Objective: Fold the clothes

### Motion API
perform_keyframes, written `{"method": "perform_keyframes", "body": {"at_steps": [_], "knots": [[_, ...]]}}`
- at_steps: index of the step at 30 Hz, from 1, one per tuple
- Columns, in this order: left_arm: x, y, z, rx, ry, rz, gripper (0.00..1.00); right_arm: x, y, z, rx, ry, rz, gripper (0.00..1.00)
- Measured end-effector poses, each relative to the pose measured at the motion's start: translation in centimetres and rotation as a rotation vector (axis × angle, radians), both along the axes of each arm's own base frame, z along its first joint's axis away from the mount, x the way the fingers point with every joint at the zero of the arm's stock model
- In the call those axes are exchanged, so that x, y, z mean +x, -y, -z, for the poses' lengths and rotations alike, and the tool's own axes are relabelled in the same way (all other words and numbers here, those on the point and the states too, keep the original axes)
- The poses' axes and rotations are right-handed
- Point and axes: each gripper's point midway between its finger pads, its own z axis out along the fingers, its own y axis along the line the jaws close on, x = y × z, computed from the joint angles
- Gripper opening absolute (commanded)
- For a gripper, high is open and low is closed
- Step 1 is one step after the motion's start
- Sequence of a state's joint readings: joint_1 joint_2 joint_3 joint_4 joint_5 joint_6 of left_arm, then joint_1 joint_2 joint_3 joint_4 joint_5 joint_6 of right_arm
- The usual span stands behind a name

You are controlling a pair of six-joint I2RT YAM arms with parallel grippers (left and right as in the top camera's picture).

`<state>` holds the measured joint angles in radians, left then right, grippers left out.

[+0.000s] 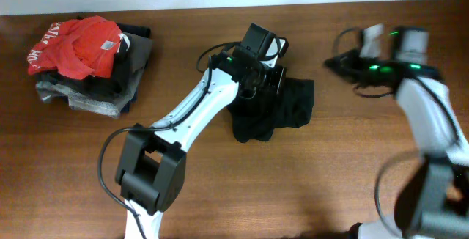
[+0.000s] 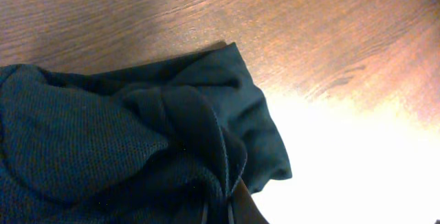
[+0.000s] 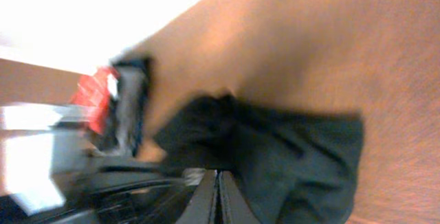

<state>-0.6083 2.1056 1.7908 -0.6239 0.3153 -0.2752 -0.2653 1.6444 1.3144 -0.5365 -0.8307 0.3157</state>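
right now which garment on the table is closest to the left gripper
The black shirt, crumpled alone mid-table with the left gripper pinching its fabric. The red garment and the folded grey and dark ones are stacked apart from it.

Robot lab – two arms (image 1: 192, 107), bare wooden table (image 1: 293, 188).

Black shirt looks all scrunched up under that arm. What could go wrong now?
1. The black shirt lies in a bunched lump, and the left jaws look shut on a gathered wad of it. A pull may drag the whole lump along instead of spreading it out.
2. The right jaws are shut and off to the side, apart from the shirt. With only one arm on it, a fold could come out crooked.
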Motion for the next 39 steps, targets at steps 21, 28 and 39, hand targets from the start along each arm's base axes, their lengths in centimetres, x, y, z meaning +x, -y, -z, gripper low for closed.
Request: {"method": "perform_keyframes", "body": {"at_steps": [21, 28, 39], "knots": [[2.6, 2.7, -2.3, -0.093, 0.138, 0.01, 0.99, -3.1, 4.4, -2.4, -0.033, -0.018, 0.112, 0.04], [7.8, -6.9, -8.3, -0.115, 0.208, -0.179, 0.99, -3.8, 4.1, -1.1, -0.078, -0.068, 0.101, 0.13], [7.7, -18.4, -11.2, -0.04, 0.127, -0.377, 0.99, -3.8, -7.1, 7.9, -0.276, -0.277, -0.179, 0.68]]}}
